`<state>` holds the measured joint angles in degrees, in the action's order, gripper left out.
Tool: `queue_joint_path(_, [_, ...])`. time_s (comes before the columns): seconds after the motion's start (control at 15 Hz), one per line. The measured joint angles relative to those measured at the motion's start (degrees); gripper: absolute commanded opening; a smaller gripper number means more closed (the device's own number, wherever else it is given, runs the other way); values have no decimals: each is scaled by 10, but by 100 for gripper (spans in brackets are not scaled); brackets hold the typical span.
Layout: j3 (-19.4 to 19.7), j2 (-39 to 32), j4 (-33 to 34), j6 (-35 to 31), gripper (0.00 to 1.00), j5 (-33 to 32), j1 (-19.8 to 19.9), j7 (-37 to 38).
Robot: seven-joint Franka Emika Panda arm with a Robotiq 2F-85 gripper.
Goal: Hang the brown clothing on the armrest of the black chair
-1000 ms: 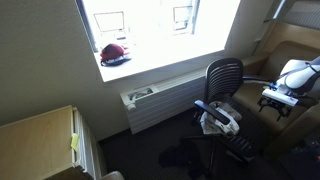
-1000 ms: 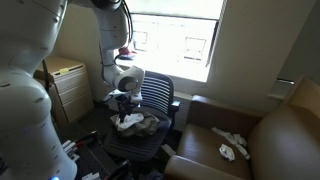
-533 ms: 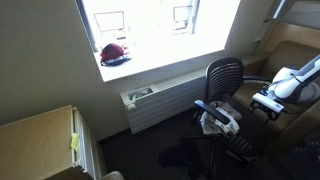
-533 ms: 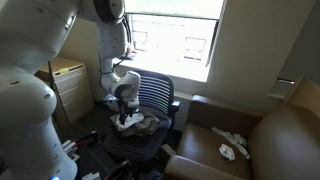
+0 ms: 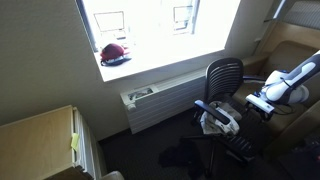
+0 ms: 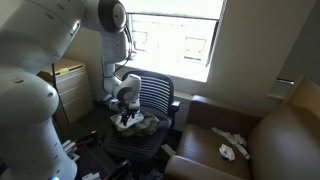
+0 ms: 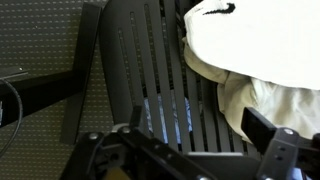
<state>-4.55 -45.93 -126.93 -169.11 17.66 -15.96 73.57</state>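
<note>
Gripper [image 6: 124,113] hangs over the seat of the black chair [image 6: 157,92]. In the wrist view the jaws are spread wide with nothing between them. The clothing [image 7: 262,62] is bunched on the seat, upper right of the wrist frame, off to one side of the jaws. It reads cream/tan, not clearly brown.

Risks:
- Drop straight down and you likely hit slatted chair surface, not fabric.
- Pinch one thin fold and the rest may slide out on the lift.
- Push on the chair and it may swivel away.
- The armrest [image 5: 213,107] is narrow, so an off-centre drape likely slips off.
</note>
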Motion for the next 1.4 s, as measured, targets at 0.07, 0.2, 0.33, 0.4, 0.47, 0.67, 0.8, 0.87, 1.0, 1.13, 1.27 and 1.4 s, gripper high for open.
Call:
queue_joint_path(0.07, [-2, -6, 5, 0, 100, 3, 2, 0])
queue_joint_path(0.2, [-19, -38, 31, 4, 100, 13, 19, -2])
queue_joint_path(0.33, [-29, -78, 71, 2, 100, 13, 31, -4])
queue_joint_path(0.4, [-30, -96, 93, -4, 100, 13, 32, -4])
queue_joint_path(0.47, [-30, -111, 113, -22, 100, 13, 30, -2])
queue_joint_path(0.67, [-21, -146, 164, -103, 100, 22, 15, 4])
queue_joint_path(0.8, [-10, -163, 186, -127, 100, 26, 1, 10])
queue_joint_path(0.87, [-8, -168, 190, -131, 100, 27, -2, 11])
queue_joint_path(1.0, [-8, -171, 194, -132, 100, 27, -3, 11])
queue_joint_path(1.13, [4, -173, 194, -127, 100, 31, -11, 11])
queue_joint_path(1.27, [55, -186, 205, -84, 100, 45, -47, 35])
queue_joint_path(1.4, [102, -222, 239, -28, 100, 49, -76, 82])
